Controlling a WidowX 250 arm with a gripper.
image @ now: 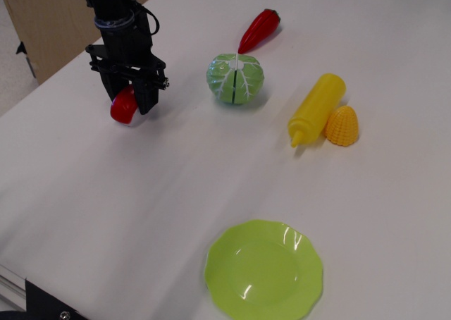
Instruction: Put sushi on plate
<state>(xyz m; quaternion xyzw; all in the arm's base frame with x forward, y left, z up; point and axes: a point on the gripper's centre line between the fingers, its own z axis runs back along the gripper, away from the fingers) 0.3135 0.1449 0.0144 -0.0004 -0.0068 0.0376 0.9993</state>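
Observation:
The sushi [123, 108] is a small glossy red rounded piece at the left of the white table. My black gripper [129, 103] comes down from above at the upper left, and its two fingers are closed against the sides of the sushi, which shows between and below them. I cannot tell whether it rests on the table or is just lifted. The lime-green plate [264, 269], round with a scalloped rim, lies empty near the front edge, far to the right and nearer the camera than the gripper.
A green cabbage [235, 78] sits right of the gripper, with a red chili pepper [258, 29] behind it. A yellow squeeze bottle [316, 108] and a yellow corn piece [342, 125] lie at the right. A wooden panel [49, 17] stands at the far left.

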